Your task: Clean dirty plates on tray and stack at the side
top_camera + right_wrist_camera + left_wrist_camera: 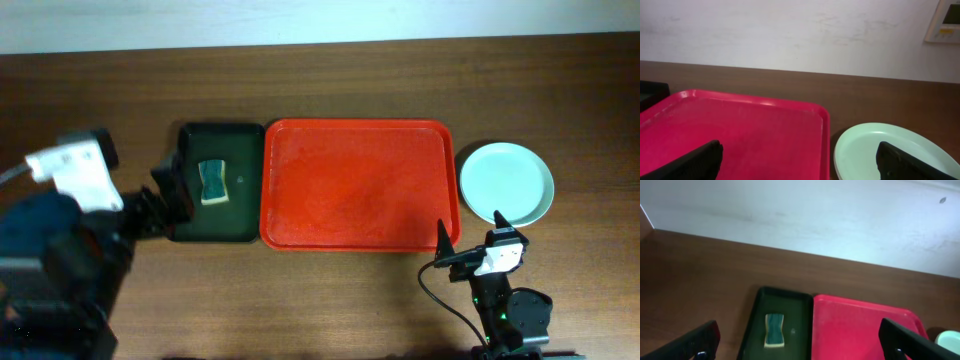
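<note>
Looks like the tail end of the stacking step, possibly done. Seeing nothing on the red tray (355,185), ahead-left of the right hand (471,230). Seeing the pale mint plate (505,182) on the surface (320,80) ahead-right of that hand, just beside the tray rim. Cannot tell the count underneath it. Reading both hands as released, holding nothing: right hand near the plate, left hand (799,335) spread wide, facing the sponge (774,330) in the dark tray (752,330). Next, probably: confirm stack count, check top plate for smears, else park clear without nudging the stack.
</note>
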Tool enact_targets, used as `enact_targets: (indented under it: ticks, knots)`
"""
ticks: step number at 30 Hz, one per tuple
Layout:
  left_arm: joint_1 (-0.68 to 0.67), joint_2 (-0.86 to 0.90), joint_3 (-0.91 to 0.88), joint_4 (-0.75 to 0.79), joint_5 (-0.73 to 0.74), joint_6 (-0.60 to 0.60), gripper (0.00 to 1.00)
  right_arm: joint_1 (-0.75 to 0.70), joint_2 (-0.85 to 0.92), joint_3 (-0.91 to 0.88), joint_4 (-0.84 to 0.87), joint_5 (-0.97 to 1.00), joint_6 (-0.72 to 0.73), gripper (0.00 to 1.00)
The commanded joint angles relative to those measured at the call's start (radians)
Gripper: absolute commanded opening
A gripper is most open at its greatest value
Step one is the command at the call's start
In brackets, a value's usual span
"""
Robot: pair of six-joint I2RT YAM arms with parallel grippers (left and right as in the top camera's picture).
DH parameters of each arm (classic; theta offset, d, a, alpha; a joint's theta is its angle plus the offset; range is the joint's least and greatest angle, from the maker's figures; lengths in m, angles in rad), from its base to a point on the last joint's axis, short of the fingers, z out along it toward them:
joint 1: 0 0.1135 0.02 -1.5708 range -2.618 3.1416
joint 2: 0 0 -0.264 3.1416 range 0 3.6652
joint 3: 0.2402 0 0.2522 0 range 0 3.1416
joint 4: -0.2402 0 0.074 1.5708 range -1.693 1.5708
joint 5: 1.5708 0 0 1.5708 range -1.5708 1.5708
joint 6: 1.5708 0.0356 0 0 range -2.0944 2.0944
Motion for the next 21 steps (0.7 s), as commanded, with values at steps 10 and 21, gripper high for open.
enact_targets:
  ticks: [10, 21]
  knots:
    - [-0.004, -0.544, -0.742, 0.246, -0.006, -0.006, 0.99, -0.006, -0.005, -0.005, -0.006, 0.013, 0.012, 0.99]
    - [0.005, -0.846, -1.12, 0.78, -0.006, -0.006, 0.99, -0.006, -0.006, -0.005, -0.006, 0.013, 0.012, 0.98]
